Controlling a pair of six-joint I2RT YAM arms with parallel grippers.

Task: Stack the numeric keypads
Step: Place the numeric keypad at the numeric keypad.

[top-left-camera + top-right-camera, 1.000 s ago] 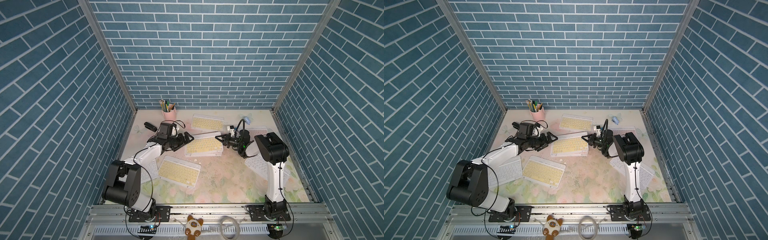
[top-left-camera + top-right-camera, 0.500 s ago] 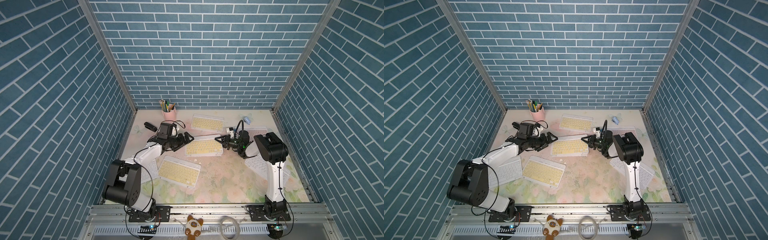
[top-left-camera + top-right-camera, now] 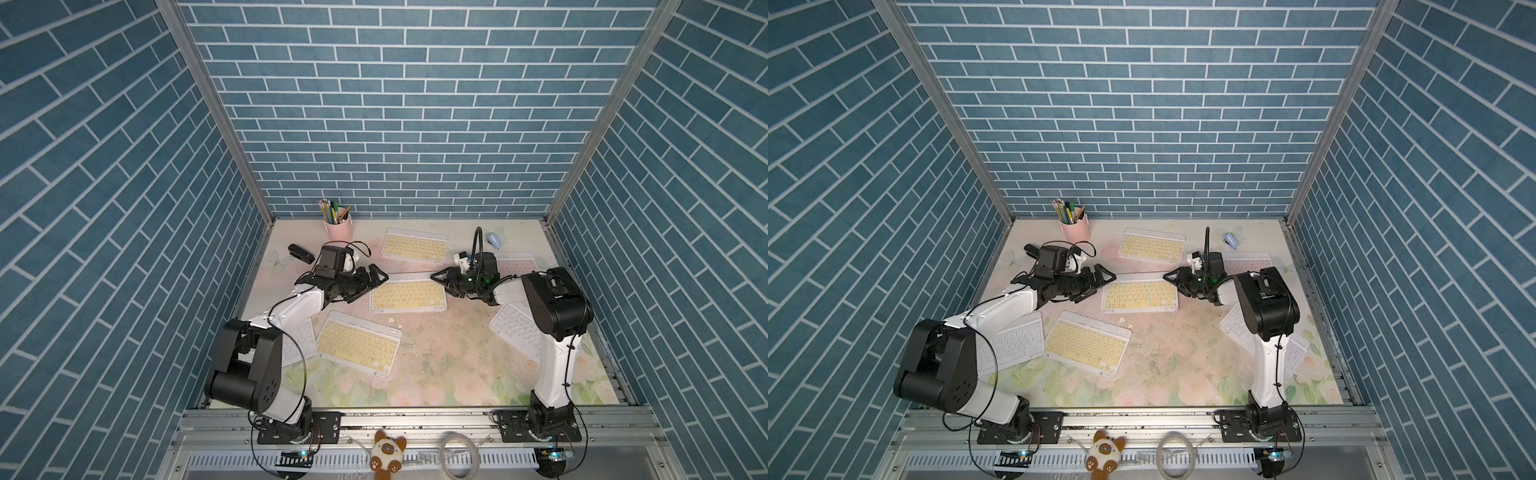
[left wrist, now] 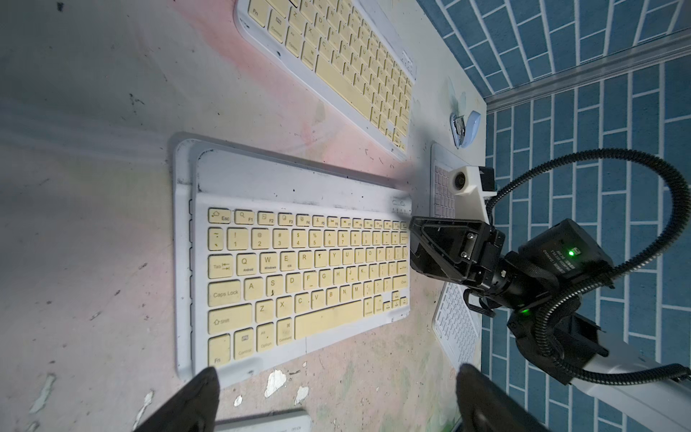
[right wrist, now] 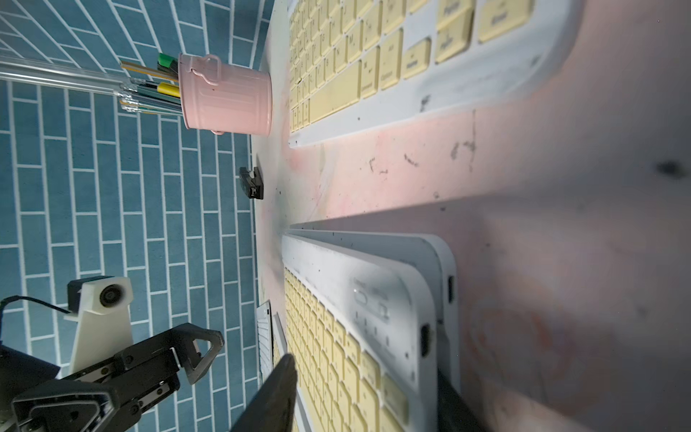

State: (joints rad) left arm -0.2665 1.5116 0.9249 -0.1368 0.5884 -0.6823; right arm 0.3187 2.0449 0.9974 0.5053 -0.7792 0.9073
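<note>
Pink cup (image 3: 338, 228) of pens (image 3: 330, 210) far left, floral table (image 3: 449, 353), blue brick walls (image 3: 395, 124); I see left gripper (image 3: 377, 282) and right gripper (image 3: 440, 282) released.

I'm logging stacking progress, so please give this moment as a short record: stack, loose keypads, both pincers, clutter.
stack: top yellow keypad lying on a lower keypad, slightly offset, mid-table
loose keypads: far yellow keypad; near yellow keypad; pink keypad; left white keypad; right white keypad
left pincer: open, empty, beside the stack's near end
right pincer: open, jaws either side of the stack's other end
clutter: pen cup; black stapler; light-blue stapler
</note>
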